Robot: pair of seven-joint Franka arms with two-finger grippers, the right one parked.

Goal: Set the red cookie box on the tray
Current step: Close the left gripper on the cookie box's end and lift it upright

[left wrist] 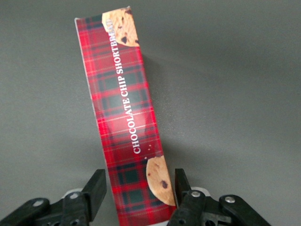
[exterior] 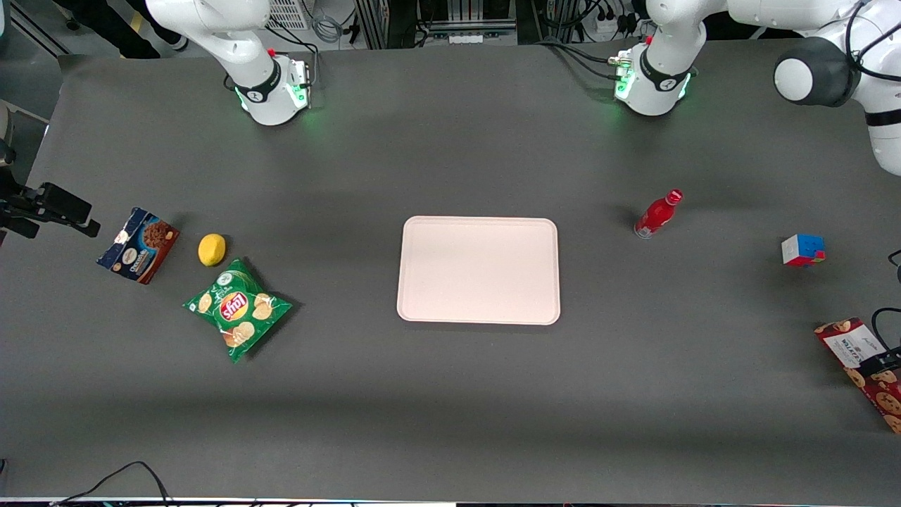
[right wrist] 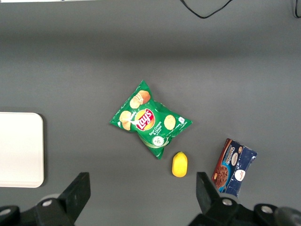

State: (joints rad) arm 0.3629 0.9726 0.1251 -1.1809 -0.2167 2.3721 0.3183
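Left wrist view: gripper [left wrist: 136, 193] is open, one finger on each long side of the red cookie box [left wrist: 124, 113], which runs away toward 12 o'clock; contact not clear, nothing held yet. In the front view the box [exterior: 862, 366] stands on its long narrow side at the working arm's end of the table, about 4 o'clock from the tray [exterior: 479, 270] and well apart. My call: centre the fingers across the narrow width, close squarely, lift level, since a long carton gripped near one end will likely sag or swing
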